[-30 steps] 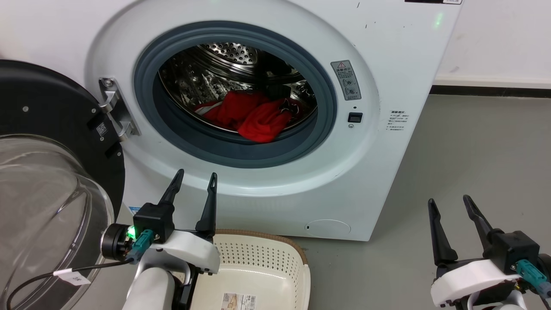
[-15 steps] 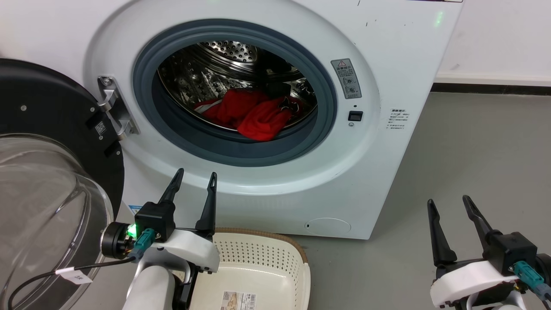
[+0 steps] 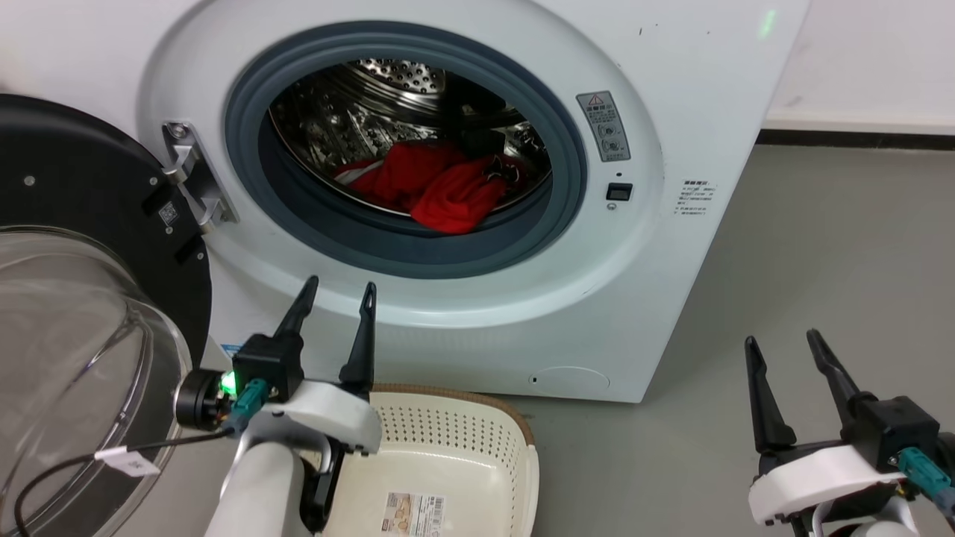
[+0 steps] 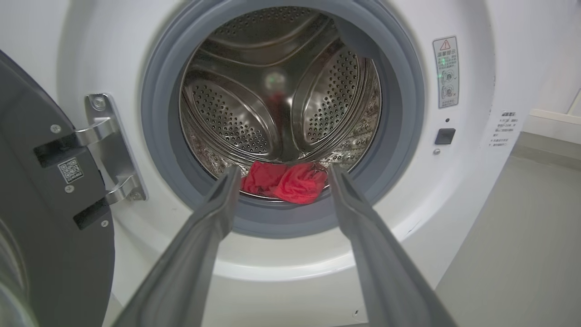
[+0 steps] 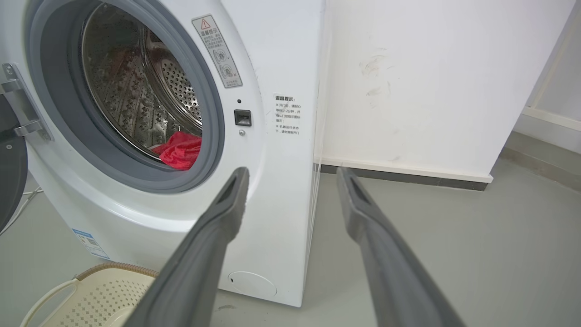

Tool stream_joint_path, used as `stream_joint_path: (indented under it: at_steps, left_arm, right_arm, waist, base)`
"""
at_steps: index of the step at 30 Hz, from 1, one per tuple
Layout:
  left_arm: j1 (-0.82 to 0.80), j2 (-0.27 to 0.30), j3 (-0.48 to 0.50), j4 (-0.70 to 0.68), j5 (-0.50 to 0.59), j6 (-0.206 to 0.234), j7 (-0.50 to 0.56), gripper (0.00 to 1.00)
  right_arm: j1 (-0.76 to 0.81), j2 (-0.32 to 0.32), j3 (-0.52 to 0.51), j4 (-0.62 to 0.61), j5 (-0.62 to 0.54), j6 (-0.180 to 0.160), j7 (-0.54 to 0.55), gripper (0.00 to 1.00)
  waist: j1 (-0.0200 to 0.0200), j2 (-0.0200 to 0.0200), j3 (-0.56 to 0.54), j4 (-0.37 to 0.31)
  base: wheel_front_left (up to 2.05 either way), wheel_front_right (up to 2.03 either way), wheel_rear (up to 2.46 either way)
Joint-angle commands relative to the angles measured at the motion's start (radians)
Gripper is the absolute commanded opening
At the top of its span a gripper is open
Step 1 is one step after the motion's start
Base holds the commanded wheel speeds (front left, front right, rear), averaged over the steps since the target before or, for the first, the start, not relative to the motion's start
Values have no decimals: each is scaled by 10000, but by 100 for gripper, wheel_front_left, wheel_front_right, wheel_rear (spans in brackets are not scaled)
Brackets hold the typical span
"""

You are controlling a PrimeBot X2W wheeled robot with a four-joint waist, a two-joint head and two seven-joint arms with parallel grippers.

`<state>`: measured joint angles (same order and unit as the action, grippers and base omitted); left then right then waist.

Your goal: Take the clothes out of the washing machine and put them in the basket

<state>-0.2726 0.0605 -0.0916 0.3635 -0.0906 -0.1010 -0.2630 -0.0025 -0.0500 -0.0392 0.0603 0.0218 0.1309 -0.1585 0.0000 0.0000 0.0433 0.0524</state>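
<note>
The washing machine [image 3: 694, 89] stands with its door [image 3: 67, 179] swung wide to the left on a metal hinge [image 3: 190, 179]. The door's clear glass bowl [image 3: 67, 350] bulges toward the head camera. The clothes [image 3: 440, 190], a crumpled red heap with a bit of black and white trim at its right end, lie at the bottom front of the steel drum [image 3: 351, 119], just behind the grey seal [image 3: 418, 253]. The basket [image 3: 477, 399] sits on the grey floor [image 3: 821, 246] just below the machine's front, partly hidden by the left arm, and a paper label [image 3: 414, 513] lies on its bottom. The left gripper [image 3: 339, 285] hovers above the basket's left part, in front of the white panel under the opening. Its 2 fingers are spread apart and hold nothing. In the left wrist view they point into the drum with the red heap between their tips, well apart from it. The right gripper [image 3: 780, 339] hangs over bare floor to the right of the machine, its 2 fingers also spread and holding nothing. In the right wrist view they point toward the machine's right front edge and the white wall [image 5: 431, 81] beside it.
</note>
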Motion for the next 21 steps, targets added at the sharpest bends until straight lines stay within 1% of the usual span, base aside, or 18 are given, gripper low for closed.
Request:
stream_joint_path:
  at_steps: [1,6,12,15,21]
  left_arm:
    - [-276,-16,26,19,78,29,-27,100]
    - [-959,-37,89,188,65,74,-27,100]
    - [-2054,-45,163,610,58,106,-27,100]
    - [-2765,84,288,979,21,76,-27,100]
    - [-4442,410,381,2234,-25,-38,-27,100]
  right_arm:
    - [-231,-6,-13,-131,30,-3,-23,100]
    - [-481,-5,-44,-513,32,-3,-24,100]
    - [-1049,-3,-75,-977,214,-3,-48,100]
    - [-1387,-3,65,-1142,294,-3,-78,100]
    - [-1903,-2,320,-1193,314,-3,-160,100]
  waist:
    - [0,0,206,0]
    - [0,0,870,-52]
    - [0,0,1963,-317]
    - [0,0,2593,-567]
    - [0,0,3774,-1106]
  base:
    - [0,0,0]
    - [0,0,0]
    - [0,0,0]
    - [0,0,0]
    - [0,0,0]
